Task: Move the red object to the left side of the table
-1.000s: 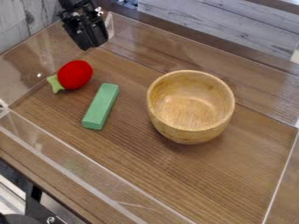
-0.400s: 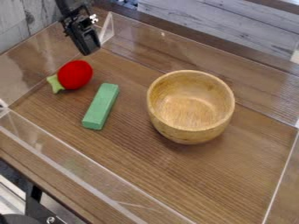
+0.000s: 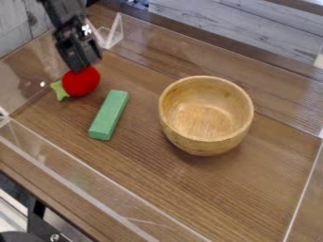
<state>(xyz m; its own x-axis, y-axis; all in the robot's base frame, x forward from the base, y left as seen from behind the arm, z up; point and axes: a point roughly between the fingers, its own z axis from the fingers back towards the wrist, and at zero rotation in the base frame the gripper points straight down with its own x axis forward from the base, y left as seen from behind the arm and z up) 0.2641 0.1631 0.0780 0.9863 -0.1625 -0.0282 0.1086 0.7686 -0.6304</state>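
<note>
With the green block (image 3: 109, 114) and wooden bowl (image 3: 206, 114) left undisturbed on the table (image 3: 190, 189), the red object (image 3: 82, 82) at left should be straddled squarely by the tool (image 3: 82, 64), spread wide just above it, before being clenched.

**Clear walls, pale boards behind**

From my seat I see clear acrylic walls (image 3: 25, 71) fencing the work surface; the nearest panel stands just right of the end effector, another runs along the near edge (image 3: 151, 203), well away from it. Past the far wall, up and right of it, lie pale grey planks (image 3: 240, 19). Light is soft and even, glinting on the acrylic.
</note>
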